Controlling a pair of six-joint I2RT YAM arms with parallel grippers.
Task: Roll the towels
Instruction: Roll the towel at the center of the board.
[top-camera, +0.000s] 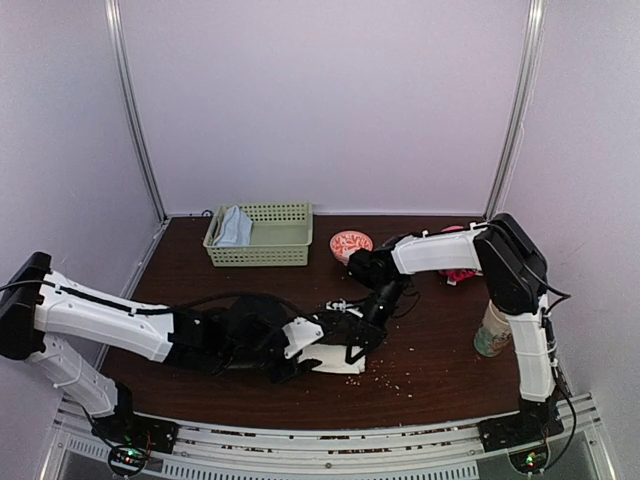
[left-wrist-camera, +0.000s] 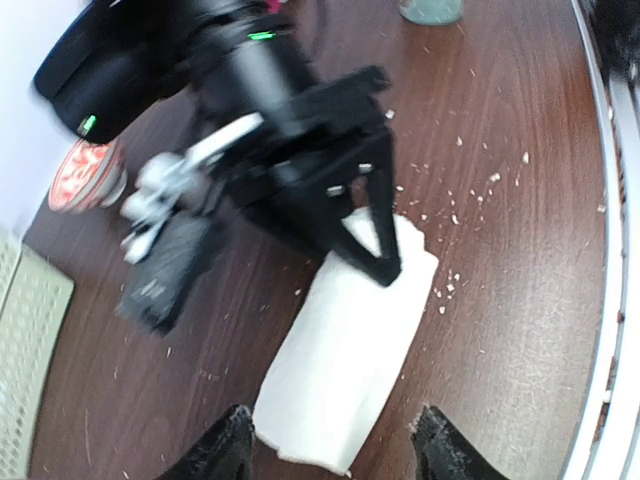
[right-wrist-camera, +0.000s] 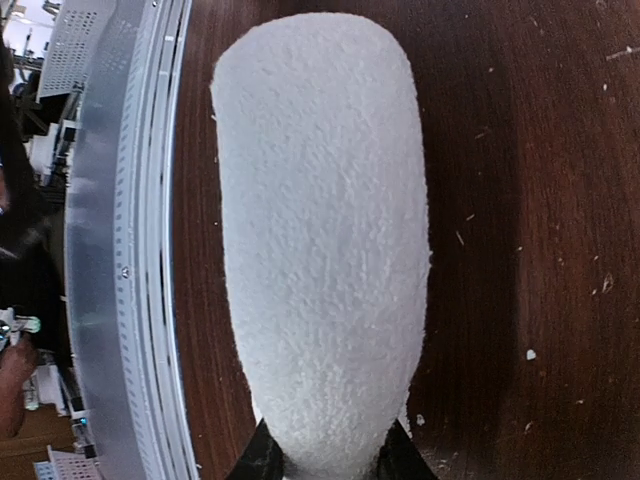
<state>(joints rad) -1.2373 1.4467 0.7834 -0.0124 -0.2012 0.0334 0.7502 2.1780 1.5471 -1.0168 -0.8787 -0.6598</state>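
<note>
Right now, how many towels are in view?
2. The off-white towel, folded, lies on the table, front centre, one end pinched by the right gripper. The pale blue towel sits in the green basket, back left. No others visible.

Left gripper (left-wrist-camera: 336, 448) splayed wide — right gripper (right-wrist-camera: 330, 462) pinched narrow

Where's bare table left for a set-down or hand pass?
Free: the crumb-strewn wood between the off-white towel and the cup; also the strip between the basket and the left arm. Crowded: centre, where the left gripper and right gripper meet at the towel, and by the pink bowl.
</note>
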